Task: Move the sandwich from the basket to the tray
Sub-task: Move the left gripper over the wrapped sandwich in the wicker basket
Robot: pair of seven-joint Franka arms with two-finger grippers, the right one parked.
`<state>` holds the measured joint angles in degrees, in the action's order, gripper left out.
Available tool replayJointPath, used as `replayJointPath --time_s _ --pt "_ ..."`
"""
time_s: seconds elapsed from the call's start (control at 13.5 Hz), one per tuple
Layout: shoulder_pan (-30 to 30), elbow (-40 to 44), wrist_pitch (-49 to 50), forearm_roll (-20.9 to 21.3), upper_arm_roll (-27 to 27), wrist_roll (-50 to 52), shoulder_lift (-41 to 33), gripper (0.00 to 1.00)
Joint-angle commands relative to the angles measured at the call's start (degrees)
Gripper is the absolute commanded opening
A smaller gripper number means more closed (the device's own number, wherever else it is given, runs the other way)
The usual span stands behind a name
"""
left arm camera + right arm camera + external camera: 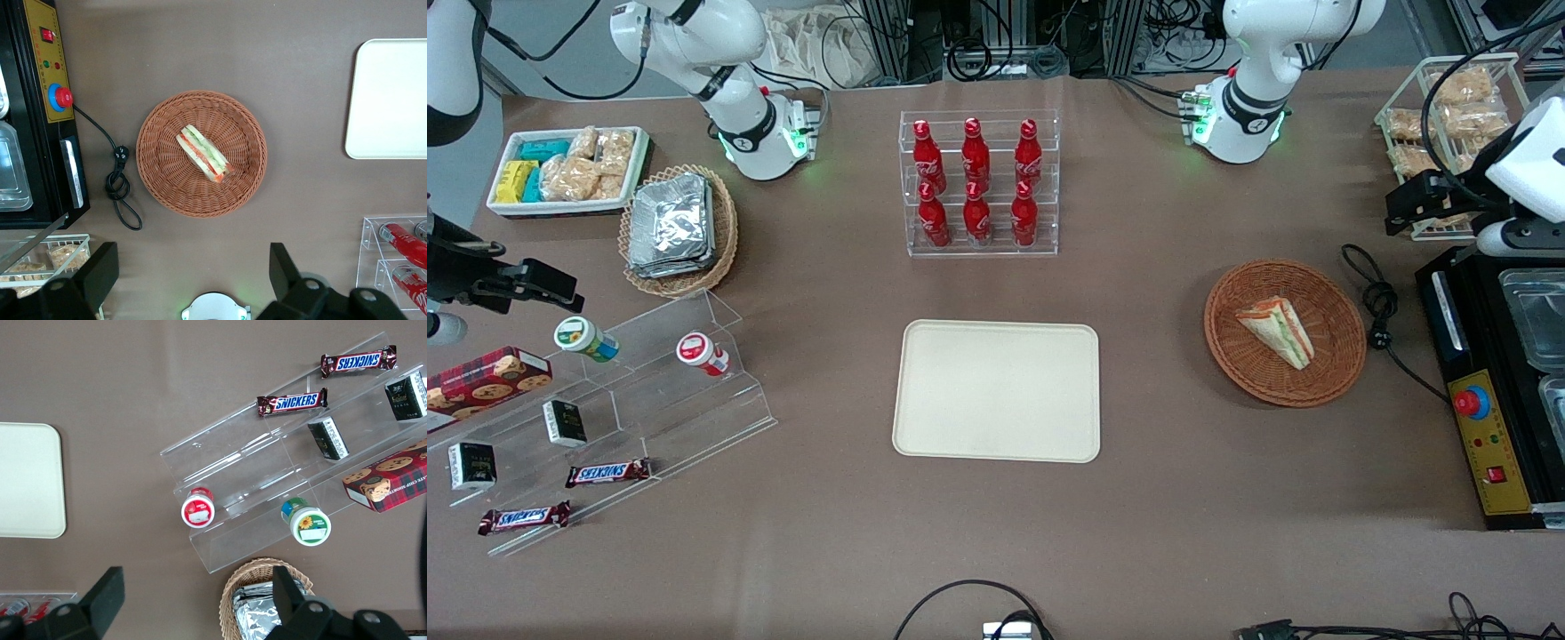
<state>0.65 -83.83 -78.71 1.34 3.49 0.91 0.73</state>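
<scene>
Black jaws spread wide at the wrist camera, holding nothing, hovering high above the counter. Directly below and just ahead of the jaws: basket, with the sandwich lying flat near its centre, cut edge with the filling layers facing up. Tray bare, well off to one side of the jaws, toward the parked arm's end. Probably light, soft, easily squashed; layers could slide apart. Best gripped across the two bread faces at mid-wedge, gentle squeeze, avoiding the thin tip and the basket weave.
</scene>
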Motion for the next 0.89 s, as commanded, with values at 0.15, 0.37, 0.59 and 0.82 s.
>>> replayJointPath --time_s 0.15,0.37,0.59,0.82 --pt "0.5 0.7 1.1 3.1 0.2 -0.2 0.3 1.0" --pt "0.4 -0.1 0.7 3.5 0.3 0.9 0.7 1.0" --pt "0.5 -7.7 -5.0 3.7 0.7 9.3 -1.4 1.0" --pt "0.5 -18.5 -14.0 3.6 1.4 16.9 -3.8 1.0"
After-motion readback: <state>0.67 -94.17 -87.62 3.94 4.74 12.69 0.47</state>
